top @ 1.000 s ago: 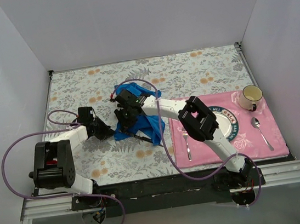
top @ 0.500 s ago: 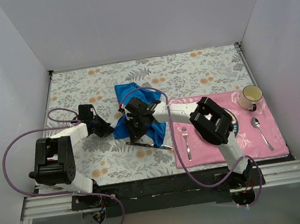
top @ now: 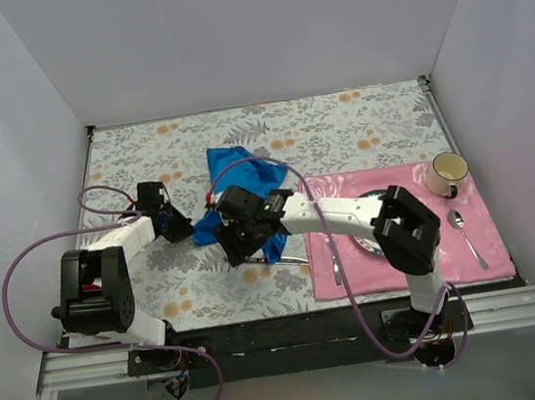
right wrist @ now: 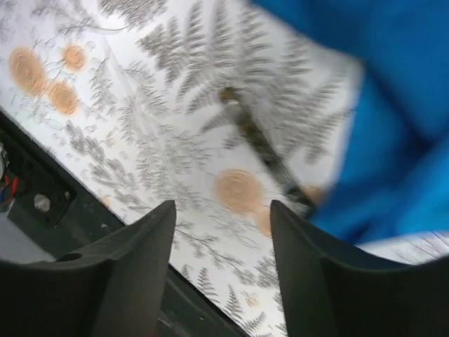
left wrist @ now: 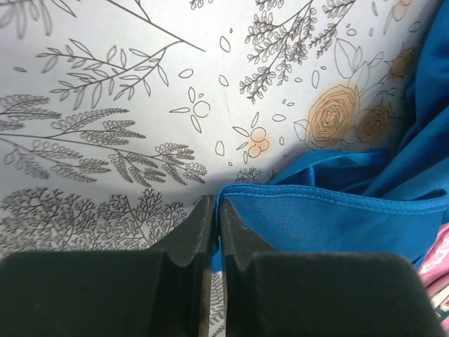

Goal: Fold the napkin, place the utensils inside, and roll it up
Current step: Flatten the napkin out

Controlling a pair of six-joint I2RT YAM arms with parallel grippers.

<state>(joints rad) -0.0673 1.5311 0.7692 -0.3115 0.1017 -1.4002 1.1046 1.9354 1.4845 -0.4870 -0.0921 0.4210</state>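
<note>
The blue napkin (top: 249, 175) lies crumpled on the floral tablecloth, left of the pink mat. My left gripper (top: 185, 232) is shut on the hem of its left corner (left wrist: 330, 217), the cloth pinched between the fingertips (left wrist: 216, 210). My right gripper (top: 237, 249) hovers over the napkin's near edge, open, with nothing between its fingers (right wrist: 223, 207). The knife (right wrist: 261, 146) lies on the tablecloth just ahead of it, its middle under the blue cloth (right wrist: 400, 105). From above much of the knife (top: 295, 258) shows beside the right gripper.
A pink rose-patterned placemat (top: 404, 266) at the right carries a fork (top: 335, 266), a spoon (top: 466, 233), a cream mug (top: 448, 173) and a plate (top: 368, 248) mostly hidden by my right arm. The table's black near edge (right wrist: 42, 203) is close under the right gripper.
My right gripper has swung toward the near edge and opened, letting go of the napkin, which has slumped. The left gripper stays shut on the corner, barely moved.
</note>
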